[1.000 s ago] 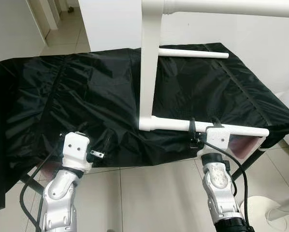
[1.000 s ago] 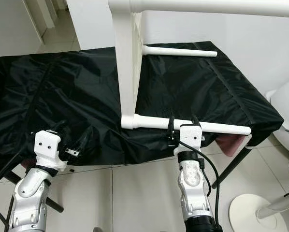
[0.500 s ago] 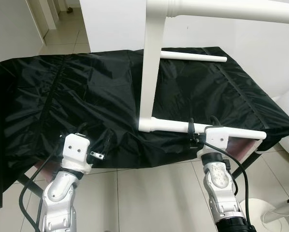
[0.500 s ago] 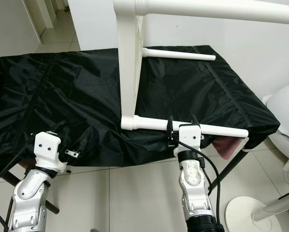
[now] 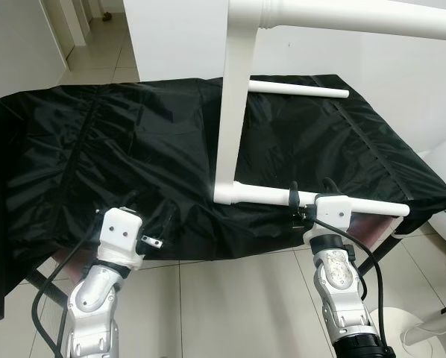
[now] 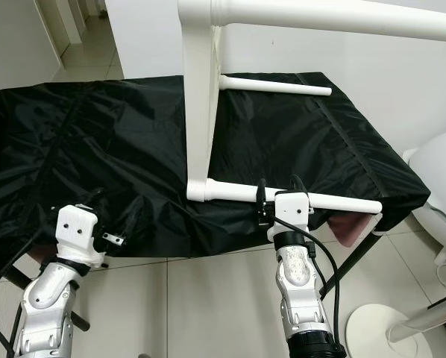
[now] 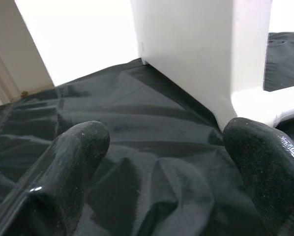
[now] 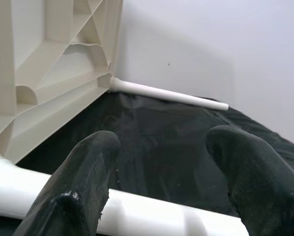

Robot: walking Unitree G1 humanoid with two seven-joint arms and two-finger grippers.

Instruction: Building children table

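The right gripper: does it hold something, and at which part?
The right gripper straddles the near white leg of the children table near mid-length; its fingers look open, so a grip cannot be told.

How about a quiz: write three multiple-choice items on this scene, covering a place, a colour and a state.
1. Where is the right gripper?
A. At the near white leg
B. At the far white leg
C. On the floor
2. What colour is the cloth?
A. Red
B. Blue
C. Black
3. How is the left gripper?
A. Shut on a leg
B. Open, holding nothing
C. Shut on the cloth

A: the right gripper straddles the near white leg.
C: the cloth is black.
B: the left gripper has its fingers apart over the cloth.
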